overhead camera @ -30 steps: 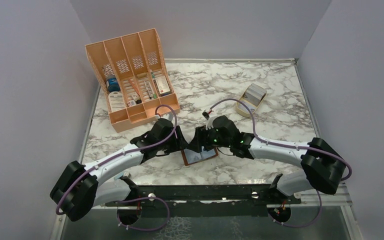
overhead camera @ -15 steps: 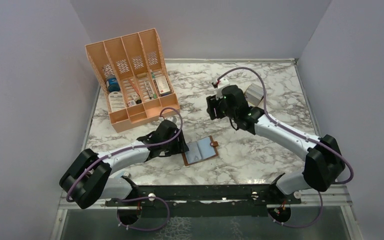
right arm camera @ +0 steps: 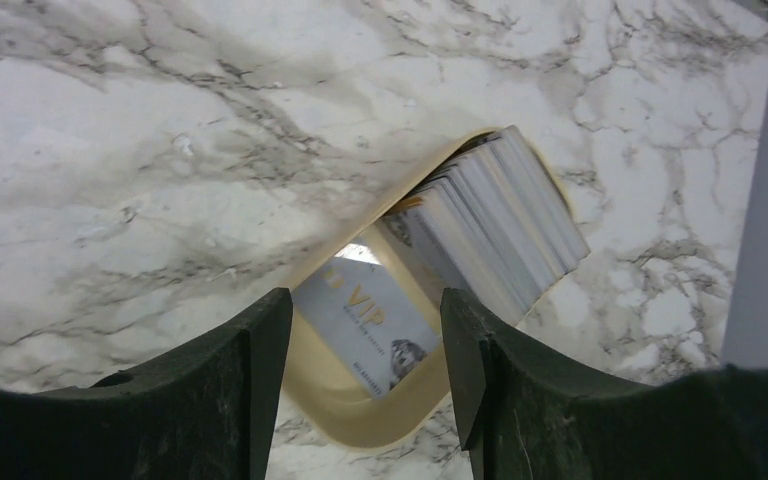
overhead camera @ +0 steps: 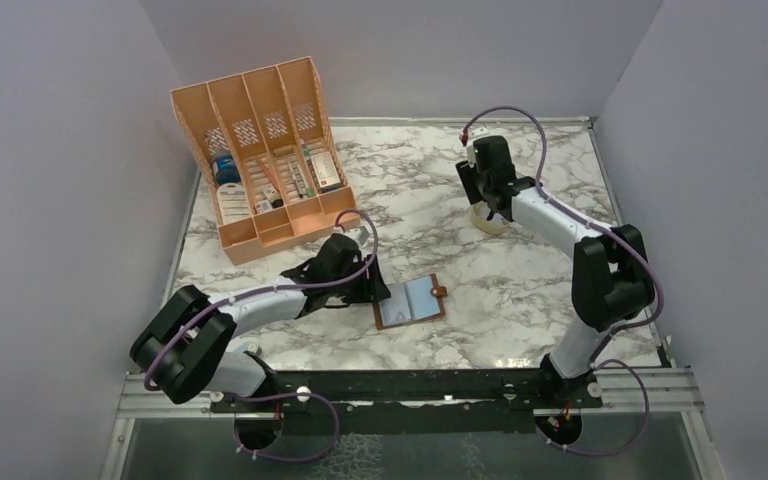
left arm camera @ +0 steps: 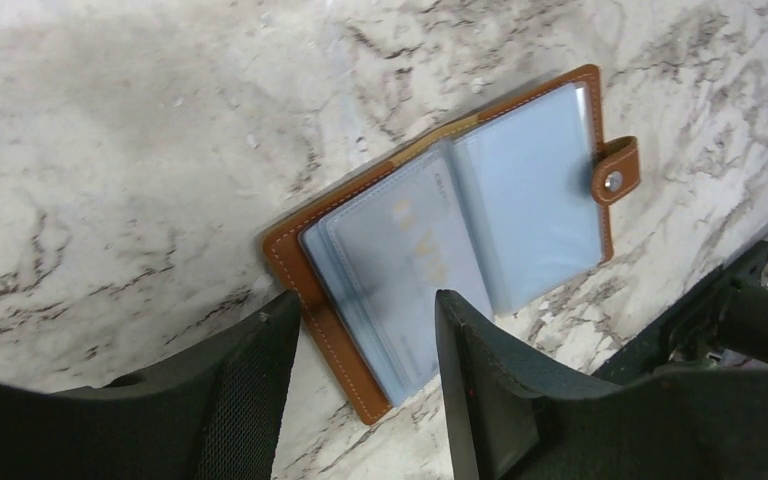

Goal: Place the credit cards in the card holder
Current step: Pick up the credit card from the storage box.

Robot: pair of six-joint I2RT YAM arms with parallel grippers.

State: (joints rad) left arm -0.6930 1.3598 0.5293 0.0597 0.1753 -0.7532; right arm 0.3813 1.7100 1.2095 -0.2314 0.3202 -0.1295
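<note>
The card holder [overhead camera: 412, 301] lies open on the marble, brown leather with clear bluish sleeves [left arm camera: 460, 225] and a snap tab [left arm camera: 615, 172]. My left gripper [left arm camera: 365, 345] is open and low at the holder's left end, its fingers straddling the near corner of the cover; it sits at the holder's left edge [overhead camera: 378, 292] in the top view. The credit cards [right arm camera: 500, 215] stand as a pale stack in a small tan stand [right arm camera: 360, 425] at the back right, with one grey VIP card [right arm camera: 370, 320] leaning in front. My right gripper [right arm camera: 365, 340] hangs open above that card, holding nothing.
A big orange slotted organiser [overhead camera: 265, 160] with small boxes and bottles stands at the back left. The tan stand [overhead camera: 490, 222] is partly hidden under the right wrist in the top view. Grey walls close in the table on three sides.
My right arm has swung away from the card holder to the back right and now hovers over the stand. The left gripper and the holder have shifted slightly right.
</note>
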